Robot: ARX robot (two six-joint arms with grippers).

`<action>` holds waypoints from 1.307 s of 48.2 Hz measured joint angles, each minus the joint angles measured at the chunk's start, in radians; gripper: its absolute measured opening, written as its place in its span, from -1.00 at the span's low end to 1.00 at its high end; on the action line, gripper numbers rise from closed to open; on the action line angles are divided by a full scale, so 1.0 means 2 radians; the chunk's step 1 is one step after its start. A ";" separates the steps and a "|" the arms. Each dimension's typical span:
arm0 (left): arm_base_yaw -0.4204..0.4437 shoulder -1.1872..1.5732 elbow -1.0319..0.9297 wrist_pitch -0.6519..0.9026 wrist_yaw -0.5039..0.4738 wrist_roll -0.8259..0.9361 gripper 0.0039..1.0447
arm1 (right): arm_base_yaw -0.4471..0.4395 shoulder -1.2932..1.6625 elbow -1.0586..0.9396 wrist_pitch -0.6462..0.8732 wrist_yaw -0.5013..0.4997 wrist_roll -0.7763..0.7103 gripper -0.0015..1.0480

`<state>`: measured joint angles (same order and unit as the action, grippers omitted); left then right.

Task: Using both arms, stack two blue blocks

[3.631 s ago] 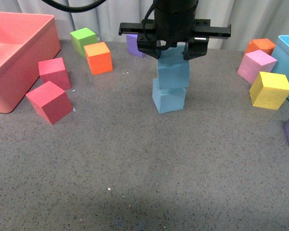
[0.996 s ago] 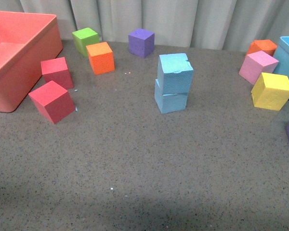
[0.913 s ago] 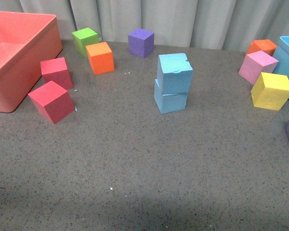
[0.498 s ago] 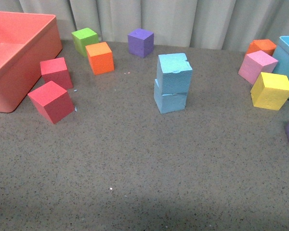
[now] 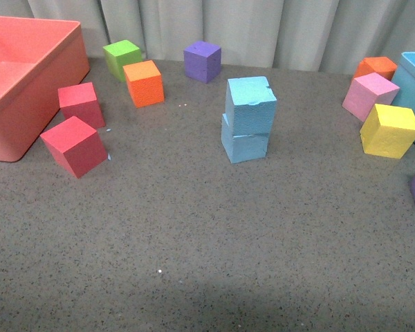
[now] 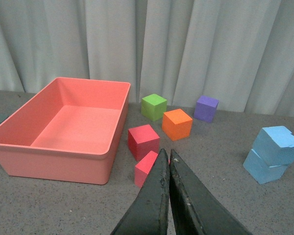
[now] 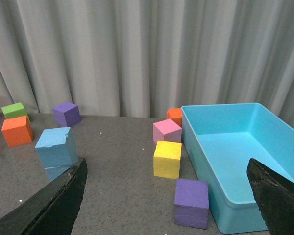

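The two blue blocks (image 5: pixel 247 119) sit stacked on the speckled grey table (image 5: pixel 207 235), grey curtain (image 5: pixel 263 28) behind. Well ahead of them, the left gripper (image 6: pixel 168 161) is pressed together; the right gripper (image 7: pixel 171 181) is spread wide.

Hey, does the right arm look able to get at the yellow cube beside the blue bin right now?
Probably yes. The right pincer is open and empty, and the yellow cube sits in open view between its fingers, top face bare. The pink cube and the blue bin crowd two sides.

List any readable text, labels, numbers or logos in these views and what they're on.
None readable in any view.
Upper blue block and lower blue block: plain scuffed foam, no print.
Pink bin and light blue bin: no labels visible.
Left gripper and right gripper: plain black, unmarked.
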<state>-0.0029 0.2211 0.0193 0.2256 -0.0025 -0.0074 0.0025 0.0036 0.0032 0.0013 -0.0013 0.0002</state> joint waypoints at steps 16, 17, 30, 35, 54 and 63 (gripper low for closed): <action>0.000 -0.082 0.000 -0.100 0.001 0.000 -0.93 | 0.000 0.000 0.000 0.000 0.000 0.000 0.81; 0.000 -0.095 0.000 -0.107 0.001 0.000 -0.93 | 0.000 0.000 0.000 0.000 0.000 0.000 0.81; 0.000 -0.108 0.000 -0.112 0.000 0.000 -0.42 | 0.000 0.000 0.000 0.000 0.000 0.000 0.81; 0.000 -0.108 0.000 -0.112 0.000 0.000 -0.08 | 0.000 0.000 0.000 0.000 0.000 0.000 0.81; 0.000 -0.108 0.000 -0.112 0.000 0.001 0.88 | 0.000 0.000 0.000 0.000 0.000 0.000 0.81; 0.000 -0.108 0.000 -0.112 0.000 0.001 0.88 | 0.000 0.000 0.000 0.000 0.000 0.000 0.81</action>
<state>-0.0029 0.0044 0.0193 0.0021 -0.0017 -0.0051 0.0025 0.0036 0.0032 0.0013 -0.0010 0.0002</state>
